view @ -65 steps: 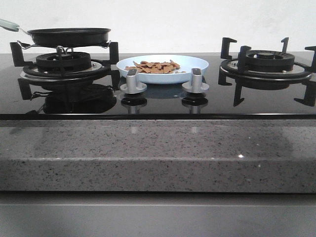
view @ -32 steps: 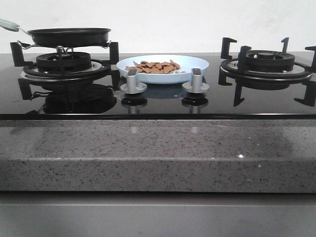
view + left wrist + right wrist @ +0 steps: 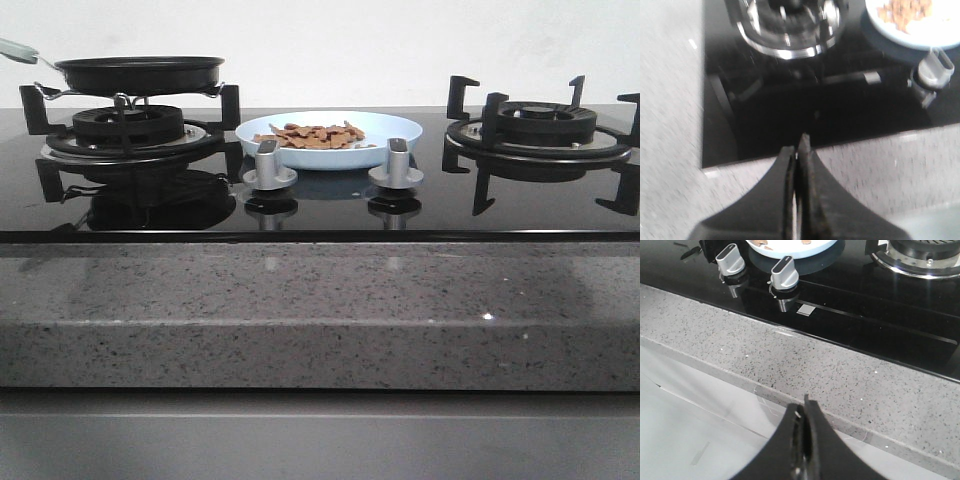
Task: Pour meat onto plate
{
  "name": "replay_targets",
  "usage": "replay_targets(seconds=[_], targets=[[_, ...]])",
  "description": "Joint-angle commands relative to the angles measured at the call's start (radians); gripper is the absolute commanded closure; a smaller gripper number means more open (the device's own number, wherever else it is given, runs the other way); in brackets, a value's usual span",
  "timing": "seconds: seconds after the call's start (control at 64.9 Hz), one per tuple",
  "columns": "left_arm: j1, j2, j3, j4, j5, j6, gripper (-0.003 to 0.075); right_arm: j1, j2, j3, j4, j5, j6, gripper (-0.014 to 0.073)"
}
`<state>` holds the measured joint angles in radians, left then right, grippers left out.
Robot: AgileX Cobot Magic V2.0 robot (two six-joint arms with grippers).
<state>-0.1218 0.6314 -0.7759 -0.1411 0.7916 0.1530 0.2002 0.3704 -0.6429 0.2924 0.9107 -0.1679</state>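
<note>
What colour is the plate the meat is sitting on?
Pale blue. The plate with the meat shows best in the front view, between the two burners.

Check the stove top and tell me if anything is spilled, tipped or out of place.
Nothing stands out. The meat lies heaped inside the plate, none seen on the glass hob. The pan sits level on the left burner. Both knobs stand upright.

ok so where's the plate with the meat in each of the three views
Front view: the plate sits center, between the two burners, behind the two silver knobs.
Left wrist view: only part of it, cut off at a corner, blurred.
Right wrist view: only its near part at the top frame edge, with some meat showing.
Shared landmark: the knobs, just in front of the plate in every view.
</note>
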Motion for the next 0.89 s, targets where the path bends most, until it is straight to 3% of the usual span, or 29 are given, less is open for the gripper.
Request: replay_targets(seconds=[0.0,0.293,0.493,0.571,0.663,0.879], targets=[[0.013,-0.068,0.005,-0.033,-0.131,-0.008,0.0741,0.0,0.005,-0.025,0.013,-0.057,-0.003,0.0708],[0.027,-0.443,0.331,-0.036,-0.436,-0.008,0.0741,0.0,0.005,-0.025,0.013,-0.057,-0.003,0.0708],[0.027,-0.606,0.522,-0.055,-0.545,-0.014,0.0741,0.0,0.005,-0.025,0.013,-0.057,-0.003,0.0708],[0.031,-0.639,0.583,0.007,-0.584,-0.11,0.0741,0.0,0.005,-0.025,0.013,-0.057,-0.003,0.0708],[0.05,-0.652,0.638,0.159,-0.626,-0.318,0.0741,0.0,0.005,-0.025,0.013,-0.057,-0.003,0.0708],[0.071,-0.652,0.773,0.165,-0.834,-0.332,0.0741,0.0,0.005,-0.025,0.013,-0.057,-0.003,0.0708]])
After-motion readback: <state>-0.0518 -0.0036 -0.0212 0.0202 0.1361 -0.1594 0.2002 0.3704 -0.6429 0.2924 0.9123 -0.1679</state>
